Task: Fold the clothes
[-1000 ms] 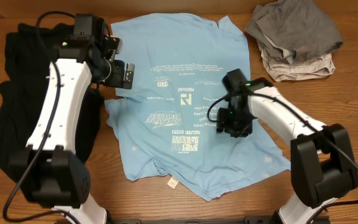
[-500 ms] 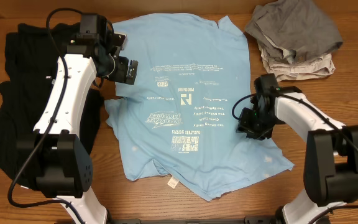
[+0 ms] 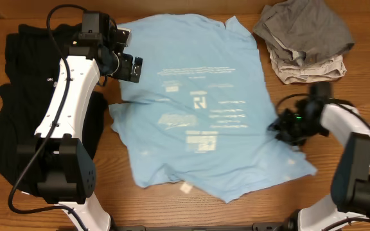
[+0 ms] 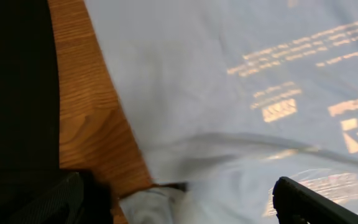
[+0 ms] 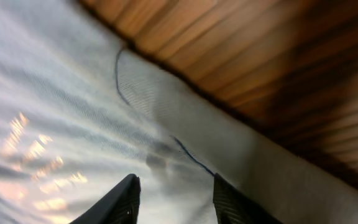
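A light blue T-shirt (image 3: 198,128) with pale print lies spread flat on the wooden table (image 3: 365,96). My left gripper (image 3: 126,66) hovers at the shirt's upper left edge, by the sleeve. In the left wrist view its jaws (image 4: 179,196) are wide open over the blue cloth (image 4: 229,93). My right gripper (image 3: 286,126) is at the shirt's right edge. In the right wrist view its fingers (image 5: 176,186) are a little apart and pressed down on the blue cloth (image 5: 61,112) beside the hem.
A black garment (image 3: 18,115) lies along the left side, also in the left wrist view (image 4: 11,93). A pile of grey clothes (image 3: 304,38) sits at the back right. Bare wood shows right of the shirt (image 5: 229,50).
My right gripper has swept from the shirt's middle out to its right edge. The shirt has shifted right. My left gripper has moved slightly toward the back.
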`<control>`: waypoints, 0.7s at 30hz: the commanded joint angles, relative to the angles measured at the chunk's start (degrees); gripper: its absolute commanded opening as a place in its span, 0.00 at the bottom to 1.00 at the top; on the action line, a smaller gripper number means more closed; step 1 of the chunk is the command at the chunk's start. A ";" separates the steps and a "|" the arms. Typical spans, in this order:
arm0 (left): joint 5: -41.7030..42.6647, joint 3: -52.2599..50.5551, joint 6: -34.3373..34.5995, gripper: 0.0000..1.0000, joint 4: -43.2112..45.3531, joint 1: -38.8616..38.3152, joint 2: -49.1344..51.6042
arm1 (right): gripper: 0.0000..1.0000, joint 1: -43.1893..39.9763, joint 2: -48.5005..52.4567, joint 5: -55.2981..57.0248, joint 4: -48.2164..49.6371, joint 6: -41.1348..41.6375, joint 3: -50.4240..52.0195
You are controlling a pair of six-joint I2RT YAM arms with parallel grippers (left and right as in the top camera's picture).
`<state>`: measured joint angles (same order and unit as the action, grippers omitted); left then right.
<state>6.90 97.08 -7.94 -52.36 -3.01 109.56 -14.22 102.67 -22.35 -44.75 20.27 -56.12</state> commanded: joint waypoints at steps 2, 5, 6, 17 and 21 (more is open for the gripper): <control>0.70 1.33 -1.29 1.00 0.52 -0.39 2.67 | 0.48 -9.60 3.21 9.44 1.68 -4.46 2.47; 1.20 1.33 -1.31 1.00 0.96 -0.50 4.70 | 0.51 -15.39 3.21 9.42 2.54 -5.79 2.29; 1.88 1.33 -1.36 1.00 1.22 -0.50 5.40 | 0.52 -17.25 3.21 9.42 2.54 -5.84 2.03; 7.41 1.33 -3.23 1.00 14.53 -0.52 10.95 | 0.75 -26.25 2.43 1.25 -11.10 -10.82 -13.27; 8.68 1.36 -2.29 0.99 20.79 -1.03 12.07 | 0.79 -21.79 0.46 1.57 -18.23 -12.04 -21.44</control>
<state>12.97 97.12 -9.67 -33.54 -3.05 120.27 -39.53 105.30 -20.32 -61.21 10.48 -71.50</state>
